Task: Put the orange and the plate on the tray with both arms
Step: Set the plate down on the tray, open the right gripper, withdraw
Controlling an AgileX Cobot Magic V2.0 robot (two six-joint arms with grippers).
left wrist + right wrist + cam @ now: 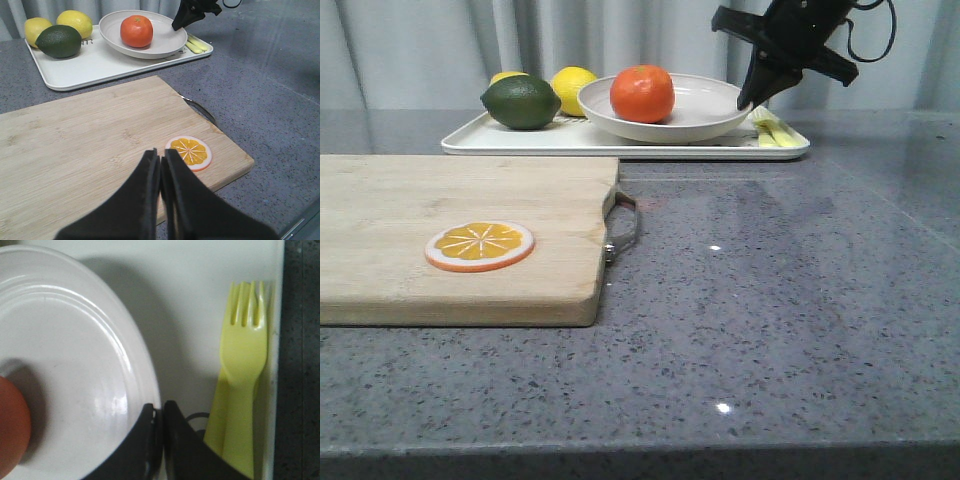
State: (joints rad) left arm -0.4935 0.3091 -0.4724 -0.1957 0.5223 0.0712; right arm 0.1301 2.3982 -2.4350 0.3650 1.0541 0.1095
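Looks like the job's basically done: the orange (642,93) sits in the plate (705,112), and the plate is still tilted over the tray (620,143), its rim held up by the right gripper.

The right gripper (752,98) hangs right at the plate's right rim, fingers pinching it. Beside it on the tray lies a yellow fork (243,370), with a lime (521,101) and two lemons (572,86) at the far left end. The left gripper (161,172) hovers farther back, pointing toward the wooden cutting board (440,215) with the orange slice (480,246), jaws closed on nothing. My guess is the next move is just lowering the rim and letting go, then lifting straight up and back without nudging the plate or the fork.
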